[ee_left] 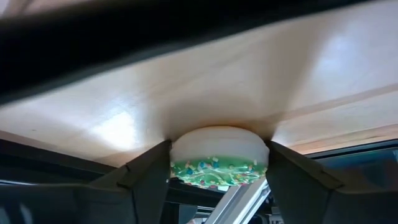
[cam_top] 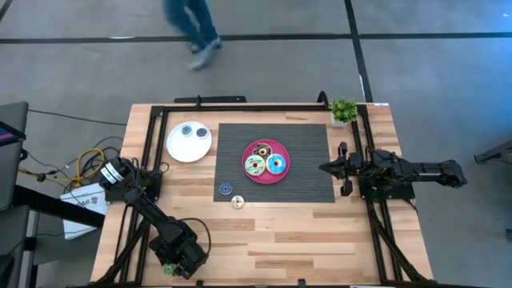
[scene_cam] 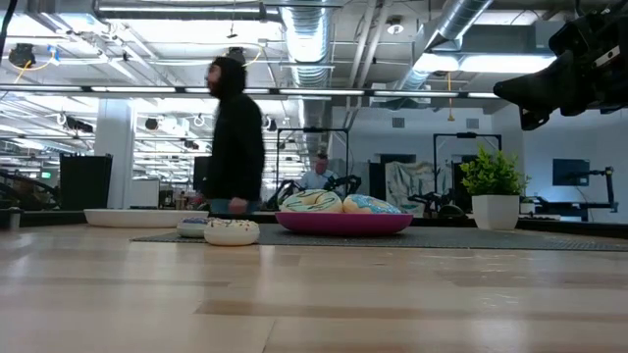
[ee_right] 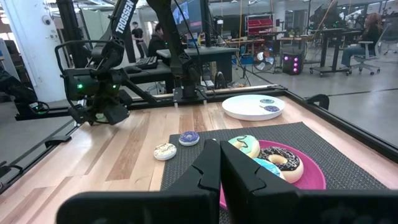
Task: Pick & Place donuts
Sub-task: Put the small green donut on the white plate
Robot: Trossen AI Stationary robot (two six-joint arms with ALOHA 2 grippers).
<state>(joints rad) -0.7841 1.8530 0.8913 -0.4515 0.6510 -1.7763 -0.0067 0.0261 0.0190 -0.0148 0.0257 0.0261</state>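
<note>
A tiny donut [ee_left: 217,163], white with green sprinkled icing, lies on the wooden table near its front left corner, between the fingers of my left gripper [ee_left: 217,155], which also shows in the high view [cam_top: 170,268]. On the pink plate [cam_top: 266,180] lie a brown [cam_top: 260,150], a pale green [cam_top: 254,166] and a light blue donut [cam_top: 277,165]. A tiny blue donut [cam_top: 226,188] lies on the mat's front left corner and a cream one [cam_top: 238,202] at its front edge. Two tiny ones [cam_top: 194,131] lie on the white plate [cam_top: 180,148]. My right gripper [cam_top: 324,168] waits shut at the right. My left gripper has the tiny green donut pinched between its two fingers, one finger [ee_left: 158,165] on each side of the donut's white rim [ee_left: 177,149]. The fingers slant down at it. Its white underside lies on the table, its icing turned away from the wood.
A dark ribbed mat [cam_top: 312,136] lies under the pink plate. A small potted plant [cam_top: 344,110] stands at the far right corner. A black frame [cam_top: 152,128] runs around the table. Cables and papers [cam_top: 80,180] lie off the left edge. A person [scene_cam: 235,137] walks behind the table.
</note>
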